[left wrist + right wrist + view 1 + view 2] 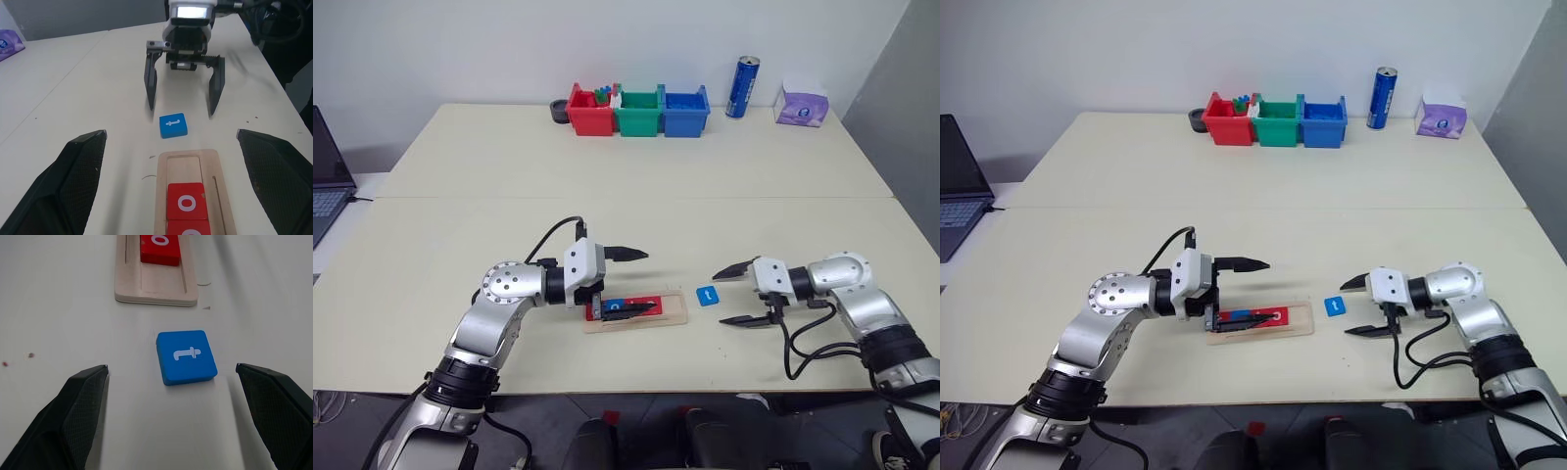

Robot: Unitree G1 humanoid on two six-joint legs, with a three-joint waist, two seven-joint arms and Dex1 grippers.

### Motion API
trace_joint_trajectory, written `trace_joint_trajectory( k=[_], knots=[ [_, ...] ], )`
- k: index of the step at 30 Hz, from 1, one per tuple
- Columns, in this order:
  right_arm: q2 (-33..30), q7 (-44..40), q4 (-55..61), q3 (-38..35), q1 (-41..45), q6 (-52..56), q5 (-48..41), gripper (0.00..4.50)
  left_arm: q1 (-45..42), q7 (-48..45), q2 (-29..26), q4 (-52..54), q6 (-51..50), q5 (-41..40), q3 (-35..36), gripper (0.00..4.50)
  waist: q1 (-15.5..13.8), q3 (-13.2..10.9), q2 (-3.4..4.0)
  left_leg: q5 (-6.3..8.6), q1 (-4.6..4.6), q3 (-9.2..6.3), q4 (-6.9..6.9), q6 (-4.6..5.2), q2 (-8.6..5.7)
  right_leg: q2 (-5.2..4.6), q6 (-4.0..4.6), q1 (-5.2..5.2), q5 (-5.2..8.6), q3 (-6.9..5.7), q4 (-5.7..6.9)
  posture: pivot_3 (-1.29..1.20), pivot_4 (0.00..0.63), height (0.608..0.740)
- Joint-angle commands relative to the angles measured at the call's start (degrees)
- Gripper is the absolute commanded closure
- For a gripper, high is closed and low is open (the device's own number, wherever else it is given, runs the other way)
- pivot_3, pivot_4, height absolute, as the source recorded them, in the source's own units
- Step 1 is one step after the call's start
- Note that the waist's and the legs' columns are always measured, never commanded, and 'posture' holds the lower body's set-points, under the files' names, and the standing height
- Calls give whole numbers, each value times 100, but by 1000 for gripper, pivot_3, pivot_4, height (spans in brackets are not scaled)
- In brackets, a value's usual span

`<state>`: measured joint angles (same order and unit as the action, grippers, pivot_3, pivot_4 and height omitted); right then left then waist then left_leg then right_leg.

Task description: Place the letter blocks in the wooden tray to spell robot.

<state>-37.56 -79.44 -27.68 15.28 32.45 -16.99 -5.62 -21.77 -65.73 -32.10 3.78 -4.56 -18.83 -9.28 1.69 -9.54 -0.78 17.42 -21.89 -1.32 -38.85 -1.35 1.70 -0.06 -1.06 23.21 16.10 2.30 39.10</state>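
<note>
The wooden tray (677, 315) lies near the table's front edge with several letter blocks in its groove. Among them are a red "o" (186, 203) and a blue block (617, 306), and the slot at the tray's right end is bare. A blue "t" block (707, 295) lies flat on the table just right of the tray. My left gripper (649, 281) is open over the tray's left half and points right, with nothing between its fingers. My right gripper (718, 298) is open and low over the table. It points left at the "t" block, fingertips either side of its near edge without touching it.
Red (590, 110), green (637, 113) and blue (685, 111) plastic bins stand in a row at the table's far edge. Right of them are a blue can (742, 86) and a purple tissue pack (801, 103). A laptop (328, 176) sits at the far left.
</note>
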Motion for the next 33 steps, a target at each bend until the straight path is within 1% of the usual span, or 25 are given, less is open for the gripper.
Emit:
trace_joint_trajectory(
  k=[1, 5, 9, 12, 19, 22, 25, 29, 33],
  knots=[
    [100, -122, -412, 93, 324, -189, 189, 37, -57, -2, 2, 114, 51, -44, 81, 0, 0, 0, 0, 0, 0, 0, 0, 0, 2, -3, 0, 0, 0, 0, 0, 0, 150, 740],
    [276, -108, -1026, 130, 579, -247, 324, 37, -37, 15, 9, 137, 40, -33, 68, 0, 1, 0, 0, -1, 3, 1, -2, -1, 2, -8, 0, -4, -1, 0, 2, 0, 150, 740],
    [321, -206, -1288, 91, 655, -263, 315, 37, -1, 28, -21, 199, 6, -52, 92, 0, 1, 1, 0, -1, 8, 1, -6, -1, 3, -8, 0, -6, -2, 1, 8, 0, 150, 740],
    [331, -290, -1276, 50, 622, -163, 244, 625, 35, 27, -46, 235, -3, -61, 109, 0, 2, 1, 1, -1, 11, 2, -8, -1, 3, -9, 0, -8, -3, 2, 11, 0, 150, 740],
    [378, -435, -996, -14, 528, 338, 78, 2977, -40, -2, -30, 201, -27, -63, 79, 0, 2, 1, 1, -1, 14, 2, -11, -2, 1, -10, -1, -8, -4, 3, 25, 0, 150, 740],
    [352, -419, -867, -46, 485, 428, 46, 3035, -66, -24, -30, 179, -19, -62, 76, 0, 1, 1, 1, -2, 15, 1, -12, -2, 1, -10, 0, -8, -3, 2, 29, 0, 150, 740],
    [289, -390, -469, -141, 364, 682, -59, 3035, -45, -55, -54, 205, -17, -83, 90, 0, 0, 1, 1, -1, 13, 1, -11, -2, 1, -9, 0, -6, -3, 2, 29, 0, 150, 740],
    [248, -369, 588, -287, 204, 1588, -431, 3035, 51, -227, -186, 271, -73, -260, 204, 0, 8, 0, 2, -1, 9, 1, -10, -2, 3, -10, 0, -1, -3, 2, 29, 0, 150, 740],
    [382, -155, 1510, -320, 168, 2521, -771, 3035, 151, -445, -431, 197, -32, -328, 334, 0, 13, -1, 4, -1, 11, -1, -10, -2, 4, -9, 1, 2, -3, 2, 35, 0, 150, 740]
  ],
)
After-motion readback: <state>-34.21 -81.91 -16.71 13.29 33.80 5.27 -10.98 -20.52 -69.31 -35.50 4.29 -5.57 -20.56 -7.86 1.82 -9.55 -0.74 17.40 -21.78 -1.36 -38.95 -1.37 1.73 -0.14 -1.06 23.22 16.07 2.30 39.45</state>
